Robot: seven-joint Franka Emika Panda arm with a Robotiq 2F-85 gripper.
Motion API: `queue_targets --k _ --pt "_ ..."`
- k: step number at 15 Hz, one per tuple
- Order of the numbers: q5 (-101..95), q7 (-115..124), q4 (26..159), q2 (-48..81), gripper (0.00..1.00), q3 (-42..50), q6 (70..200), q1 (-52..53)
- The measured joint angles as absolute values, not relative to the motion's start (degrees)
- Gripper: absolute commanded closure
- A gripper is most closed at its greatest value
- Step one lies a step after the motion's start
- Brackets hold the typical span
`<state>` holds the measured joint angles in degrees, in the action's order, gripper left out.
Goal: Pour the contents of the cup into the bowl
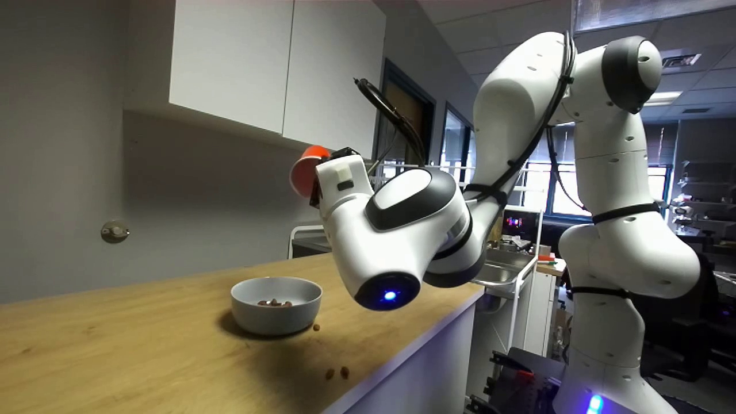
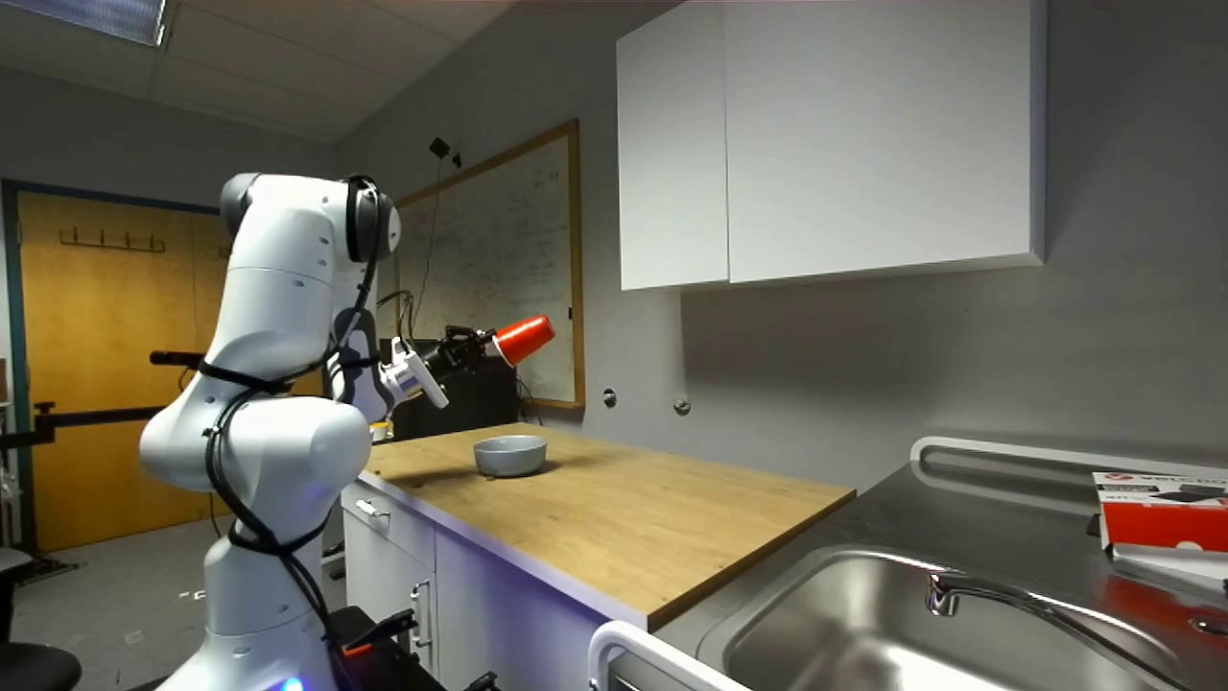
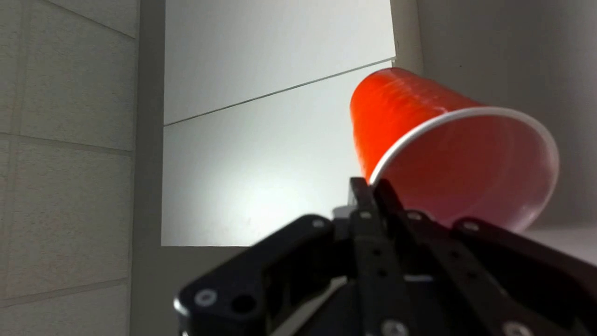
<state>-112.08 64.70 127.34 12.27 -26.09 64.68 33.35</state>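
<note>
Three brown bits [image 1: 344,372] dot the tan wooden bench [image 1: 115,356] near the round grey bowl [image 1: 276,319]; white cabinetry [image 2: 863,144] hangs above. Black fingers [image 3: 360,196] pinch the red plastic cup [image 3: 396,107].

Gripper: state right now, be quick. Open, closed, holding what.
Gripper: closed, pinching the red cup at its rim.
</note>
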Motion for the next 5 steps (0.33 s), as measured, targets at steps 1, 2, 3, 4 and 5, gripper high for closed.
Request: queue_targets --k 1,2,3,4,5 --pt "-112.11 64.70 127.34 12.31 0.95 -26.09 64.54 33.30" --pt "-112.11 64.70 127.34 12.31 0.95 -26.09 64.52 33.24" --pt "-112.11 64.70 127.34 12.31 0.95 -26.09 64.52 33.21" --pt "-112.10 64.70 127.34 12.32 0.95 -26.09 64.55 33.20" --pt "-111.78 64.70 127.32 12.32 0.95 -26.09 64.72 33.19"
